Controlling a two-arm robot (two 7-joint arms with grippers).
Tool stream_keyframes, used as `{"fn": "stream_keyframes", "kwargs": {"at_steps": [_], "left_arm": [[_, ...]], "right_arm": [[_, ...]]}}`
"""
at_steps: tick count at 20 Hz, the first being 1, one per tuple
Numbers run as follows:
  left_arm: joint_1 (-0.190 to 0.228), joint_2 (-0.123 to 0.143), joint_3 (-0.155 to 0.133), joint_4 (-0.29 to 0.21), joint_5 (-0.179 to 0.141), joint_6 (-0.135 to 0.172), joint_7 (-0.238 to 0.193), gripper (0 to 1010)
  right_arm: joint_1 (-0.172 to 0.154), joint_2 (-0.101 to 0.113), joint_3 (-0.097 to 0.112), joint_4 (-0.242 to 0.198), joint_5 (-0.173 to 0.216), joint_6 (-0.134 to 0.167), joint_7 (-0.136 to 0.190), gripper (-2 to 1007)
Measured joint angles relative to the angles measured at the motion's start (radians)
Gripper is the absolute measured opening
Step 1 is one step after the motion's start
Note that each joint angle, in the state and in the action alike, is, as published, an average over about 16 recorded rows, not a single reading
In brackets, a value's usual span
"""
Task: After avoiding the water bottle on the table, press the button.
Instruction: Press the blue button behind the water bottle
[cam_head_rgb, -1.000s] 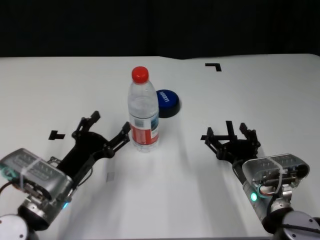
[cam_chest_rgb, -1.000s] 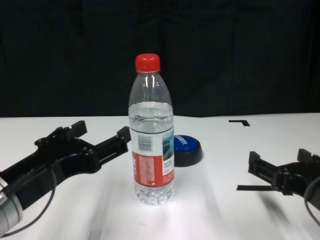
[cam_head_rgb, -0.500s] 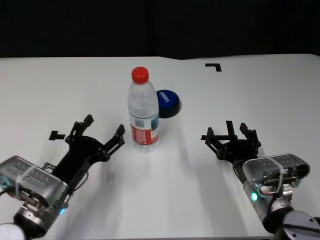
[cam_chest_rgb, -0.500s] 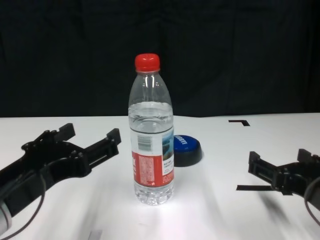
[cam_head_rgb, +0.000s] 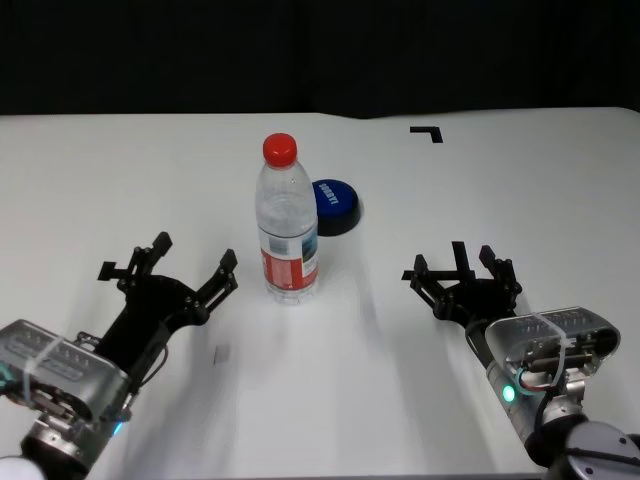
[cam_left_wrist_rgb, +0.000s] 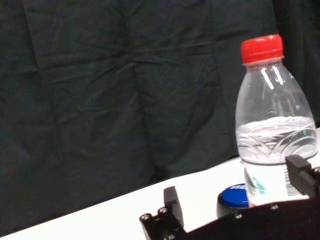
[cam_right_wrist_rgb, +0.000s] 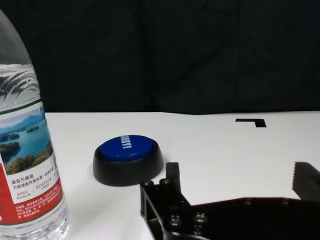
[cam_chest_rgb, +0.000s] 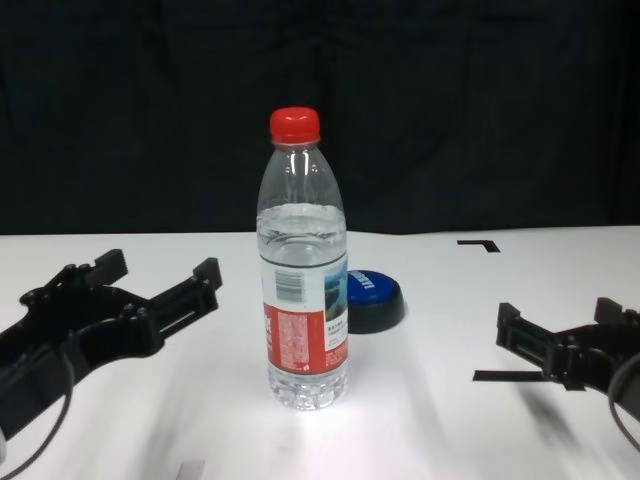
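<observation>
Left gripper (cam_head_rgb: 178, 271): black, at near-left part of wide flat white table (cam_head_rgb: 120, 170), fingers spread wide apart, holding nothing; aimed toward bottle but clear of it, gap visible betw. nearest fingertip and bottle in head + chest views.
Right gripper (cam_head_rgb: 462, 276): black, near-right part of table, low over surface, fingers apart, empty; sits over a black tape mark (cam_head_rgb: 460, 262); well apart from bottle and button.
Small grey mark (cam_head_rgb: 222, 353): on table toward near edge, betw. left gripper and bottle, nearer than both.
Water bottle (cam_head_rgb: 286, 222): tall clear plastic w/ red screw cap and red, white and blue label; upright, approx. mid-table betw. the two grippers; partly filled w/ water; touched by neither.
Button (cam_head_rgb: 334, 204): low round dome, blue top w/ small white lettering, black base; on table just behind bottle, toward far edge and slightly to robot's right; partly hidden by bottle in head + chest views, whole in right wrist view (cam_right_wrist_rgb: 128, 159); nothing on it.
Black corner tape mark (cam_head_rgb: 429, 131): by far edge, right of centre.
Black tape mark (cam_head_rgb: 111, 270): by left fingers, toward left edge.
</observation>
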Motion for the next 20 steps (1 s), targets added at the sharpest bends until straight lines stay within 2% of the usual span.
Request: {"fn": "stream_keyframes", "kwargs": {"at_steps": [20], "left_arm": [[0.058,-0.057,-0.060,-0.046,0.065,0.022,0.072,1003]], "right_arm": [[0.000,0.000,0.000,0.000,0.000,0.000,0.000,1003]]}}
